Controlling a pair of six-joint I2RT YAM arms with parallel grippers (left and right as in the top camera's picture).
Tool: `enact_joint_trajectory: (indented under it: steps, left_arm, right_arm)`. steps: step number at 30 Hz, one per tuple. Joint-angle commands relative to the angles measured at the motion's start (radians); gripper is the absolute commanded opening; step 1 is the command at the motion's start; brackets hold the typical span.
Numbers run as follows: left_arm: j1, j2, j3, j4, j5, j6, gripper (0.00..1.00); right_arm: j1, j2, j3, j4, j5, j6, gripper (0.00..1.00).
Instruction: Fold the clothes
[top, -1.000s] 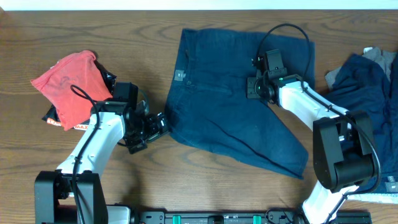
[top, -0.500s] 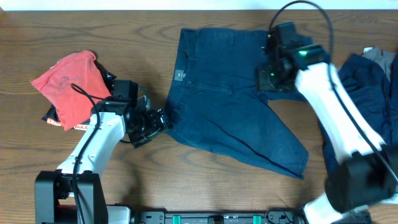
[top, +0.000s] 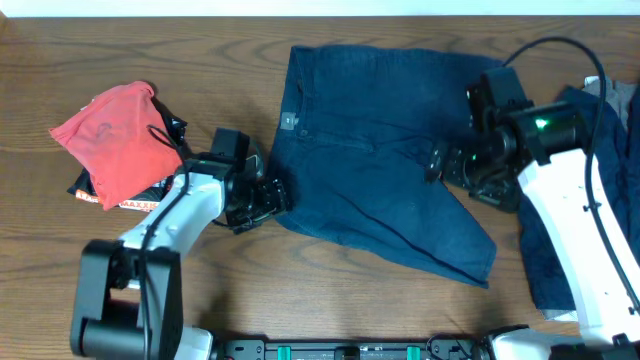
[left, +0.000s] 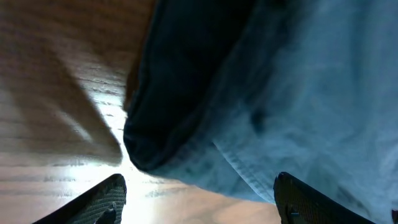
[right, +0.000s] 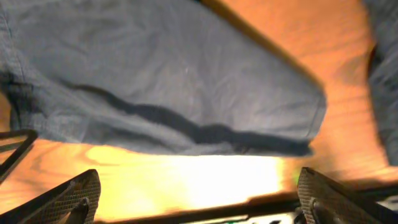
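Note:
The clothes in the middle are dark navy shorts (top: 380, 150), spread flat with one leg reaching toward the front right. My left gripper (top: 277, 195) is open at the shorts' left edge. In the left wrist view the folded hem (left: 249, 93) lies just ahead of the gripper (left: 199, 205), with bare wood between the fingers (left: 99, 202). My right gripper (top: 438, 165) hangs open above the shorts' right side. In the right wrist view a shorts leg (right: 155, 74) lies below the gripper (right: 199, 199), whose fingertips (right: 68, 199) are wide apart and hold nothing.
A red garment (top: 110, 140) lies on a black printed piece (top: 130, 203) at the left. At the right edge a pile of navy cloth (top: 590, 200) sits partly under my right arm, with a grey piece (top: 625, 95) beside it. The table's front rail (top: 360, 350) runs below.
My right gripper has opened, let go of the shorts and swung right and toward the front. My left gripper has slid right to the shorts' left edge and narrowed a little.

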Motion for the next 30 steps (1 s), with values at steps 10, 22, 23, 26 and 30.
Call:
enact_joint_trajectory:
  steps: [10, 22, 23, 26, 30]
  left_arm:
    - [-0.018, 0.073, 0.007, 0.080, -0.020, -0.018, 0.60]
    - [-0.019, 0.069, 0.007, 0.090, -0.019, -0.018, 0.06]
    - [-0.018, 0.063, 0.007, 0.077, -0.019, -0.018, 0.06]
    - [-0.008, 0.028, 0.007, 0.048, -0.019, -0.017, 0.06]
    - [0.006, -0.047, 0.007, 0.006, -0.023, -0.006, 0.06]
  right_arm:
    - [0.001, -0.200, -0.415, 0.136, -0.112, 0.304, 0.99]
    - [0.001, -0.229, -0.739, 0.330, -0.164, 0.490, 0.99]
    - [0.001, -0.229, -0.760, 0.355, -0.176, 0.504, 0.98]
    - [0.001, -0.229, -0.809, 0.413, -0.198, 0.538, 0.98]
    - [0.001, -0.229, -0.864, 0.458, -0.197, 0.588, 0.97]
